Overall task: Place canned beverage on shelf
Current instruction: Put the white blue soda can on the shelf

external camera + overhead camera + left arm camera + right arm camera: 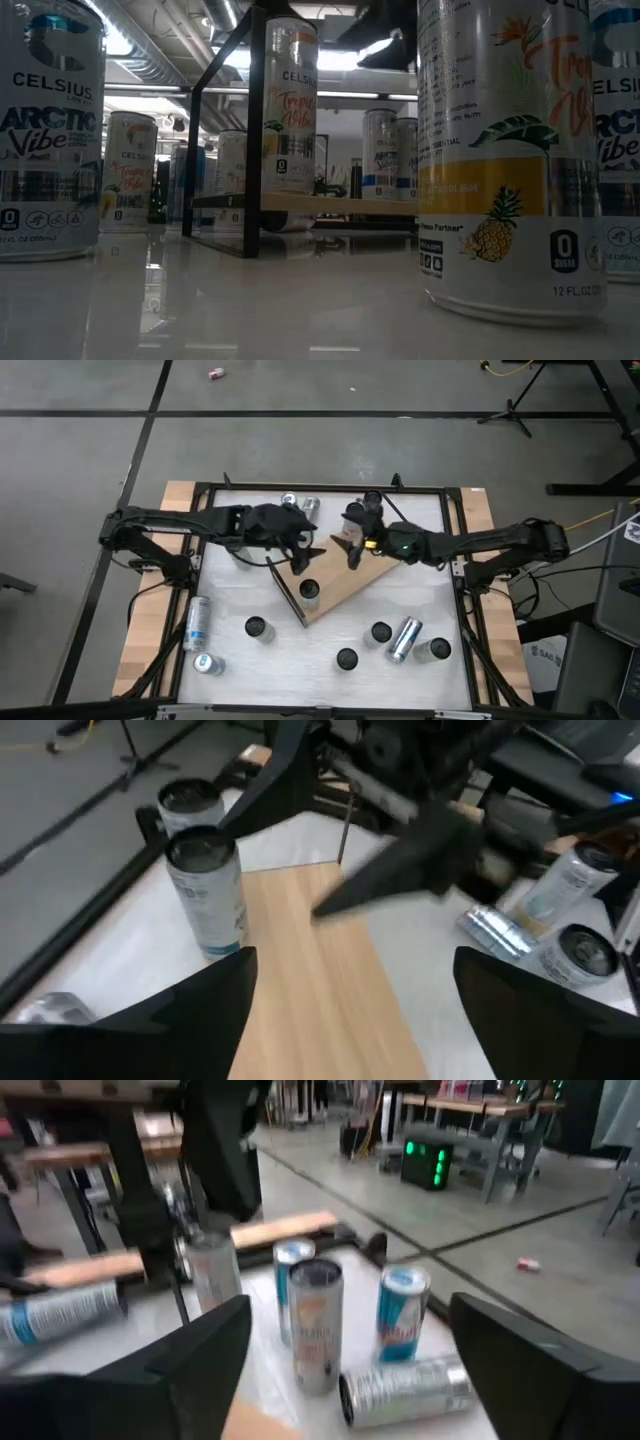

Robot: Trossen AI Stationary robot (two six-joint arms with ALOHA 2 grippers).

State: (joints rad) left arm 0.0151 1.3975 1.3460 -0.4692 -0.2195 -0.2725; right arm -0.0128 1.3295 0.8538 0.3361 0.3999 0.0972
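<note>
I see both arms meeting over the far edge of the shelf [340, 588], left gripper [305, 552] and right gripper [350, 546] spread wide and empty, three cans [309, 591] standing on the board, open white table [420, 540] on either side.

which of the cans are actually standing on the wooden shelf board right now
The upright can on the shelf, near the board's dark end. Two more cans stand on the wood at the board's far end; the rest stand or lie on the white tabletop around it.
</note>
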